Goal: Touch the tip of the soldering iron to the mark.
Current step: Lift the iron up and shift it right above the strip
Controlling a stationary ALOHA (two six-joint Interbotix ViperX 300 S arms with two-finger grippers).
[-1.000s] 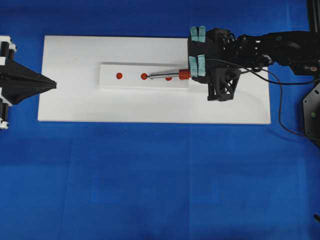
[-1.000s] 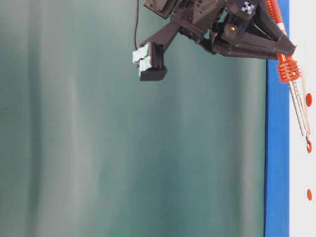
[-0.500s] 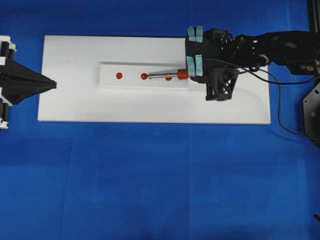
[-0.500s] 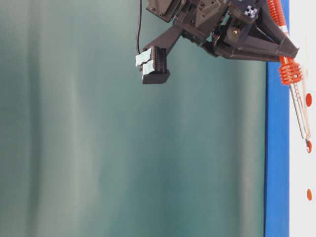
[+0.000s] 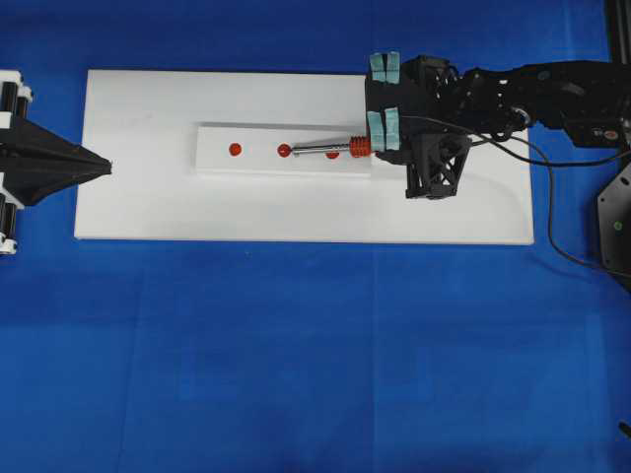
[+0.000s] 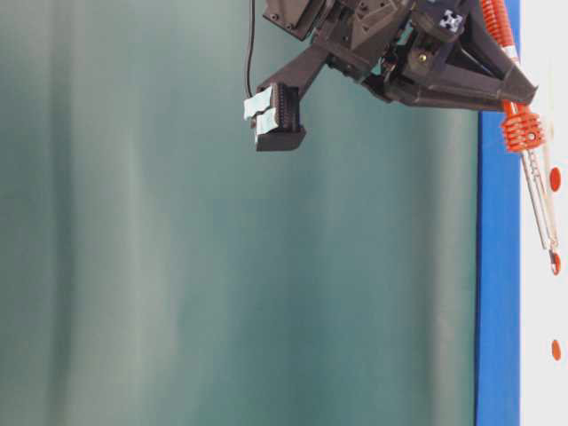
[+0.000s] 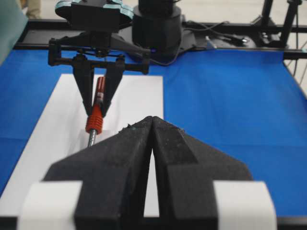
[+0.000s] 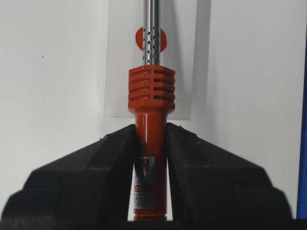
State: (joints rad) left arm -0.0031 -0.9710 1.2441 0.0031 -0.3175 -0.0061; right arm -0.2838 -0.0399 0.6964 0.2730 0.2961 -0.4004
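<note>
Gripping the soldering iron (image 5: 330,150), right hand (image 5: 373,144) clenched, shaft lengthwise, tip on the mark (image 5: 284,151)

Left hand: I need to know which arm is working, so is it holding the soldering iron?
No, the left hand sits shut and empty at the board's edge, while the right hand grips the soldering iron.

Black arm (image 5: 552,94), teal pads (image 5: 385,67), black cable (image 5: 547,212).

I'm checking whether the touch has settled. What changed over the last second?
The right claw slid the soldering iron slightly toward the mark, then stopped with the tip at its edge. It stays shut on the handle. The left claw stayed shut and parked.
</note>
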